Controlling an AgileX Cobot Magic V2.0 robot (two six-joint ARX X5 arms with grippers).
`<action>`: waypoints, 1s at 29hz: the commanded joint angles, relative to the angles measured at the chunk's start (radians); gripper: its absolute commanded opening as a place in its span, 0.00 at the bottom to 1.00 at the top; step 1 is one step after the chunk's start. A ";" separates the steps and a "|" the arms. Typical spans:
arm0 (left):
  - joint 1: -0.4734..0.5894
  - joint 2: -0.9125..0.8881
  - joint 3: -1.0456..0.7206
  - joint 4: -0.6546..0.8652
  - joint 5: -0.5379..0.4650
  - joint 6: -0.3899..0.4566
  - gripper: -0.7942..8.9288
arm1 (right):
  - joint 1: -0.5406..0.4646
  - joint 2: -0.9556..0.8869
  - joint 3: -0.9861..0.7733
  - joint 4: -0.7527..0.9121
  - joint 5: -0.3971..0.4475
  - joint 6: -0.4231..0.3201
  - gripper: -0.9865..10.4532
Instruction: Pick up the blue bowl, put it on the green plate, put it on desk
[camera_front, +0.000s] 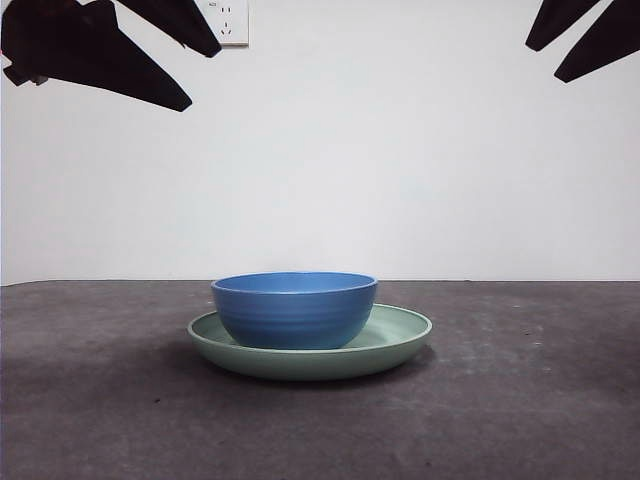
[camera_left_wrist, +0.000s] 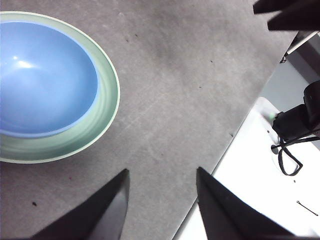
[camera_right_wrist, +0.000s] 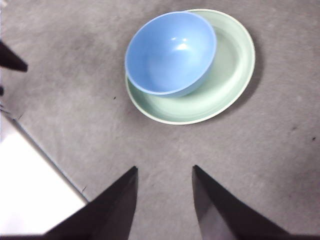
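The blue bowl (camera_front: 294, 308) (camera_left_wrist: 42, 77) (camera_right_wrist: 171, 52) rests upright inside the green plate (camera_front: 400, 340) (camera_left_wrist: 102, 117) (camera_right_wrist: 227, 75), set off toward one side of it. The plate lies flat on the desk (camera_front: 520, 400) near its middle. My left gripper (camera_left_wrist: 161, 177) hangs open high above the bare desk, well away from the plate, with nothing between its jaws. My right gripper (camera_right_wrist: 164, 175) is also open and empty, raised above the desk a little short of the plate. Both arms show in the front view only as black tips (camera_front: 100, 45) (camera_front: 590, 35) at the top corners.
A white wall with a power socket (camera_front: 225, 20) stands behind the desk. The left wrist view shows the desk's edge with a white surface (camera_left_wrist: 260, 165) and black cabling (camera_left_wrist: 295, 130) beyond it. A pale surface (camera_right_wrist: 30, 185) also borders the desk in the right wrist view.
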 joint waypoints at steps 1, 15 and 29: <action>-0.006 0.005 0.006 0.003 0.002 0.019 0.31 | 0.019 -0.004 -0.025 0.003 -0.003 -0.016 0.24; -0.006 0.005 0.006 -0.002 0.002 0.019 0.31 | 0.040 -0.003 -0.047 0.029 -0.008 -0.012 0.24; -0.006 0.005 0.006 0.001 0.002 0.019 0.09 | 0.040 -0.003 -0.047 0.029 -0.006 -0.015 0.09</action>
